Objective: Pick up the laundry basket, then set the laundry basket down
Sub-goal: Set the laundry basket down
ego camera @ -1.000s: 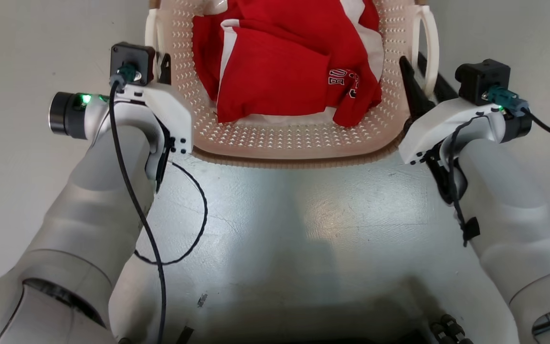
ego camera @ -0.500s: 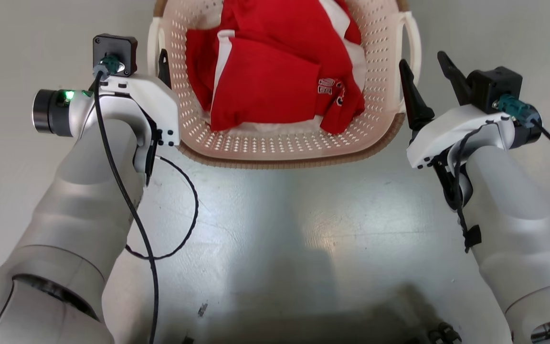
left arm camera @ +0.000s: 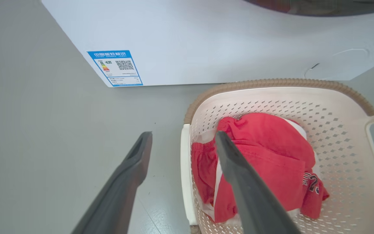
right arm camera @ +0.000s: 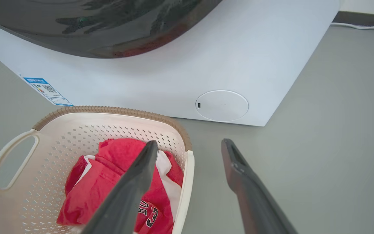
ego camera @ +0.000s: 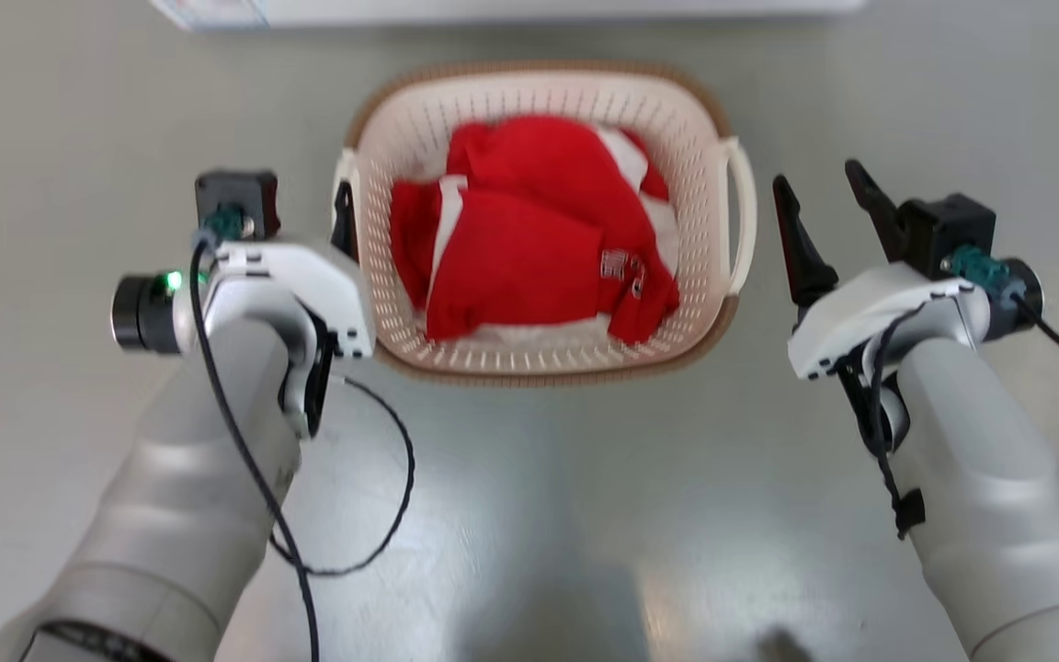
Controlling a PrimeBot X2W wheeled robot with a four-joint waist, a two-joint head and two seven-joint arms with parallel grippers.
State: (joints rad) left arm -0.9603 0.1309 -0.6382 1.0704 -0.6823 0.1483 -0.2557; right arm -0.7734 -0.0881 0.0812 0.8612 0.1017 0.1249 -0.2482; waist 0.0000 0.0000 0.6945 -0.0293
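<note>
The laundry basket (ego camera: 543, 363) stands on the grey floor, cream and perforated with a brown rim, holding red and white clothes (ego camera: 529, 267). My left gripper (left arm camera: 183, 138) is open; one dark finger hangs outside the basket's left loop handle (left arm camera: 184, 169), the other over the clothes. It holds nothing. My right gripper (ego camera: 816, 179) is open too and sits a little to the right of the right handle (ego camera: 743, 216), apart from it. In the right wrist view that handle (right arm camera: 187, 188) lies below and between the right fingers (right arm camera: 135, 188).
A big white washing machine (left arm camera: 206, 39) with a dark door and a blue label (left arm camera: 115, 68) stands just beyond the basket. A black cable (ego camera: 387, 515) loops off my left forearm. Grey floor spreads out on both sides.
The head camera has drawn back, so the whole basket now shows. My right fingers, close around the right handle a second ago, have spread and come off it. The left gripper stays beside the left handle.
</note>
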